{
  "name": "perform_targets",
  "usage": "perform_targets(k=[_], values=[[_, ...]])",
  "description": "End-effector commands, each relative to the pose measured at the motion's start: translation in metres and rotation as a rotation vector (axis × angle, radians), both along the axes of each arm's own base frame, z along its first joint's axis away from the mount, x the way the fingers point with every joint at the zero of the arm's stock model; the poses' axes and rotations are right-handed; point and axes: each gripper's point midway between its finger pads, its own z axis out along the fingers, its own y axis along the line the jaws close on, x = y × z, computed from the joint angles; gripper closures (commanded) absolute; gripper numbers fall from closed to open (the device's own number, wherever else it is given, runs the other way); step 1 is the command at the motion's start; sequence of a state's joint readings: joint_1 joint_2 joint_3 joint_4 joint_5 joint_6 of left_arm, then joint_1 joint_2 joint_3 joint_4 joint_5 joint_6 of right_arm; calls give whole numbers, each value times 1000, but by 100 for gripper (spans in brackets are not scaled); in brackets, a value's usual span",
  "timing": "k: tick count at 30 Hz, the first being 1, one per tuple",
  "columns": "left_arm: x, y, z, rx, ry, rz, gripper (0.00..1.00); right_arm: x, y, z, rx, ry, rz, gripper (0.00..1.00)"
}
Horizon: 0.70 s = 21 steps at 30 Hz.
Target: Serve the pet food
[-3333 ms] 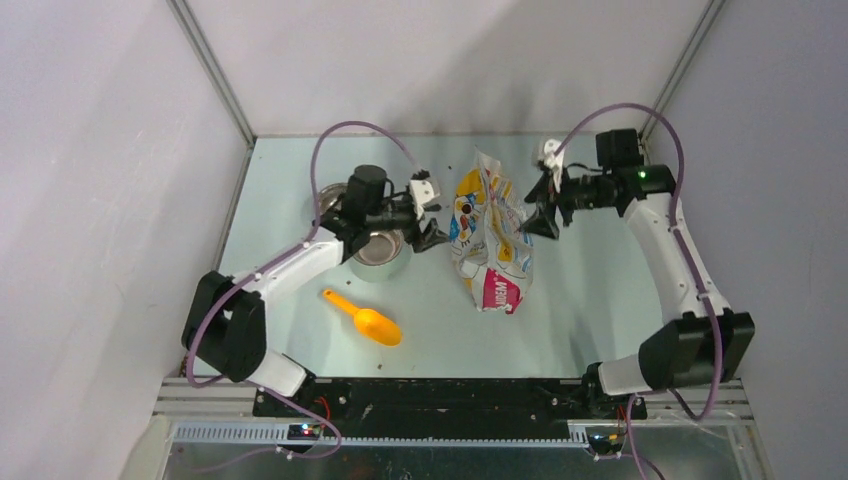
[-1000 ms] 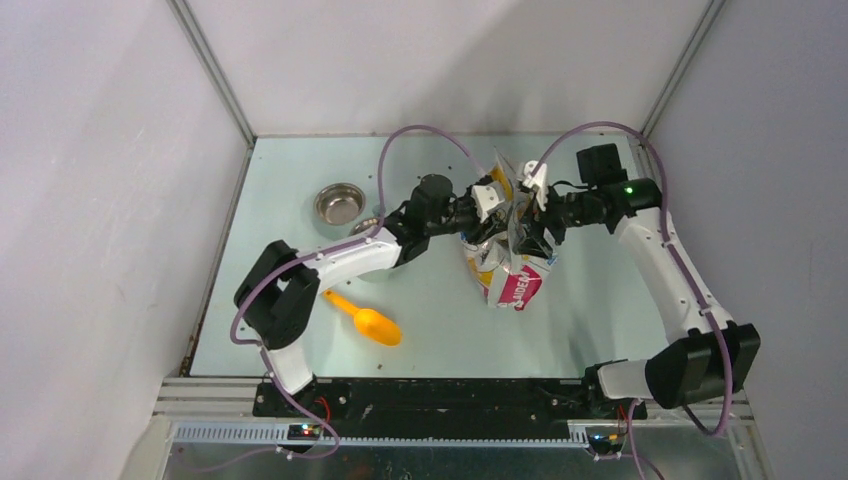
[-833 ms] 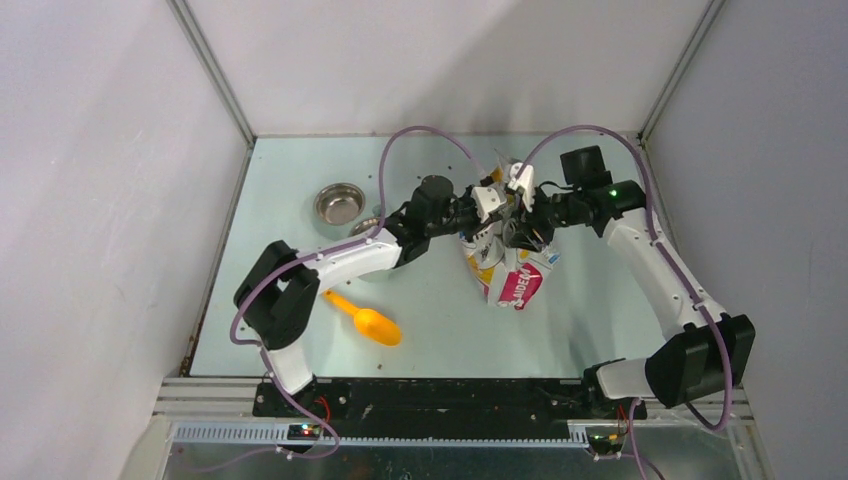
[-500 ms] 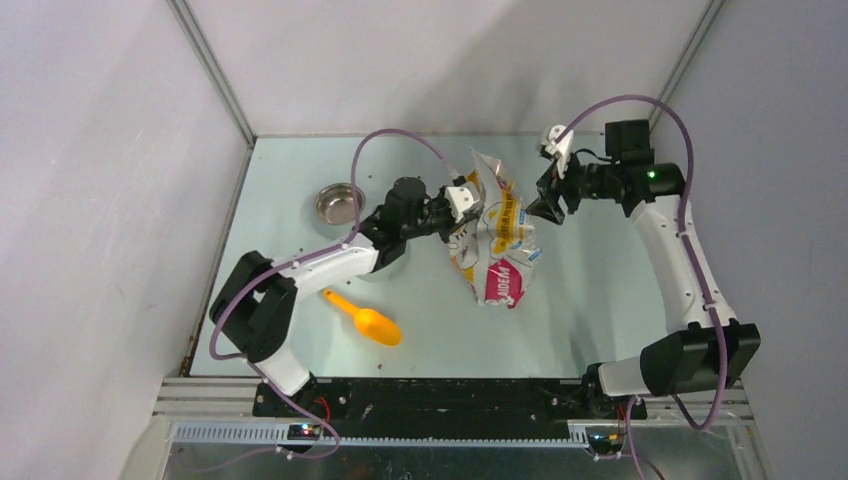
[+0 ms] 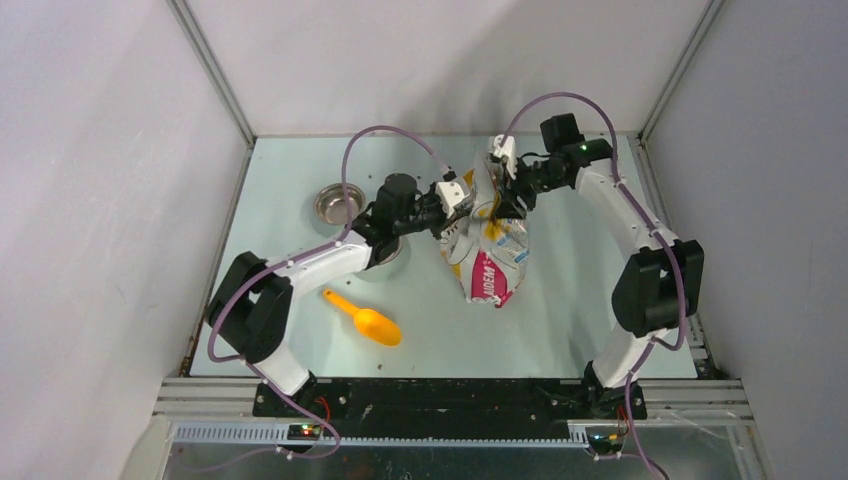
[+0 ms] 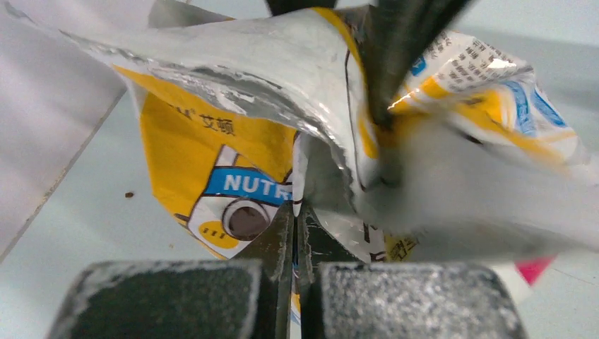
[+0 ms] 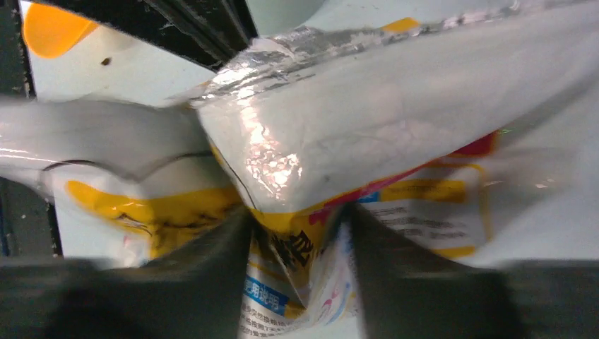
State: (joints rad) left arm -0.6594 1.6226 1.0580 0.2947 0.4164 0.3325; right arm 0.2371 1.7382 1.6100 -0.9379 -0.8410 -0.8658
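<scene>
Apparently the pet food is nearly all hidden inside the bag (image 5: pixel 490 245). Only a stray brown crumb (image 6: pixel 129 194) shows on the table (image 5: pixel 570 300), so nothing has been served yet. The bag sits near the middle of the table with its torn foil top toward the far side.

The left gripper (image 6: pixel 297 215) is pinched tight on the left lip of that opening. The right gripper (image 7: pixel 297 236) straddles the opposite lip with its jaws wide and has not clamped on it.

The main risk is that one pinch carries the whole bag. Any pull from the left arm before the right closes could tip the bag and spill kibble across the table. The thin foil could also slip out or tear further.

If the right jaws close on a fold of both layers, the mouth would be pressed flat rather than spread.

The two steel bowls (image 5: pixel 338 203) and the orange scoop (image 5: pixel 368 322) lie well to the left, so a spill here would miss them.
</scene>
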Motion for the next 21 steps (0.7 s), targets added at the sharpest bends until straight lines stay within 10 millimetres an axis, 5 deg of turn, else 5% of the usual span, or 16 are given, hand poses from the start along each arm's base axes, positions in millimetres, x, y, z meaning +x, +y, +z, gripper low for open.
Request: perform_targets(k=[1, 2, 3, 6, 8, 17, 19, 21], values=[[25, 17, 30, -4, -104, 101, 100, 12, 19, 20, 26, -34, -3, 82], [31, 24, 28, 17, -107, 148, 100, 15, 13, 23, 23, -35, -30, 97], [44, 46, 19, 39, -91, 263, 100, 12, 6, 35, 42, -40, -64, 99], [70, 109, 9, 26, -48, 503, 100, 26, -51, 71, 143, -90, -244, 100], [73, 140, 6, 4, -19, 579, 100, 14, -63, 82, 191, -87, -255, 100], [19, 72, 40, -90, -24, 195, 99, -10, -26, 72, 221, 6, -149, 100], [16, 58, 41, -86, -30, 136, 64, -8, -18, 71, 193, -11, -150, 88], [17, 44, 52, -92, -47, 72, 49, -8, -8, 70, 165, -44, -135, 67]])
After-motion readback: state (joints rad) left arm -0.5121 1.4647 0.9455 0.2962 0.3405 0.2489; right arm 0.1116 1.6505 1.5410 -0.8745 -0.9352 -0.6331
